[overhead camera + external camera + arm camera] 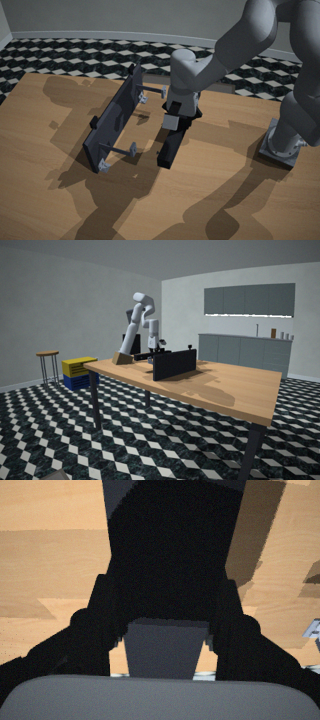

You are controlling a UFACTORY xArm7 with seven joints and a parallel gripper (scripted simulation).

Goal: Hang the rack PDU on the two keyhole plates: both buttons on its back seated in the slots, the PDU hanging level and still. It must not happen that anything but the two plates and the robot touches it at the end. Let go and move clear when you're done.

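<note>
The gripper [180, 121] is clamped on the middle of the black power strip [169, 149], above the worktop [219, 180] and beside the upright panel [113, 118].

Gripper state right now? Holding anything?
Gripper: closed on the rack PDU, fingers clamped on either side of the black bar, which is not yet on the keyhole plates.
</note>
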